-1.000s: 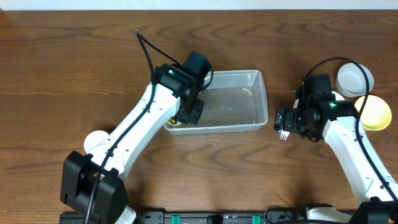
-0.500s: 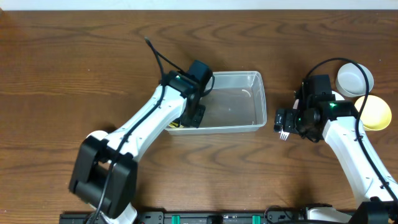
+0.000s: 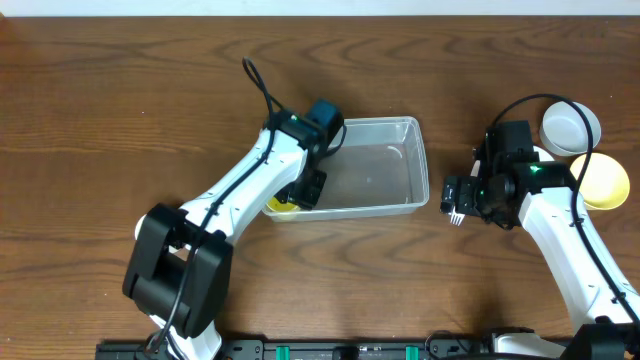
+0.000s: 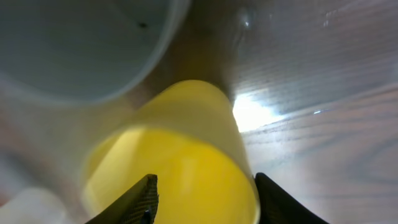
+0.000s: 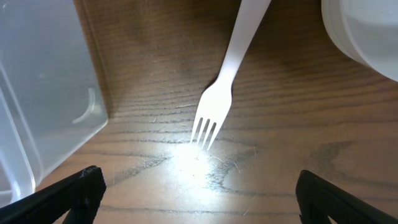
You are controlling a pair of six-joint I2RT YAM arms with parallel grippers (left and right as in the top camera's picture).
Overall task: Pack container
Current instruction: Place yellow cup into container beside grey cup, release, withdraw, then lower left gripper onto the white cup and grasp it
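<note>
Moved since a second ago: left arm's lower links, swung rightward along the desk's near edge; wrist end barely shifted; right arm and fork unchanged. Mid-desk: container (image 3: pixel 375 165). Down in its near-left corner: left pincer (image 3: pixel 305 190), fingers either side of yellow cup (image 4: pixel 180 149); letting go. Just right of container: right pincer (image 5: pixel 199 193), spread wide, empty, hovering over white fork (image 5: pixel 217 106). Judged step: leaving the cup in place. To do well: spread fully, lift straight up, keep off the wall, avoid tipping the cup. White item left of container probably next.
</note>
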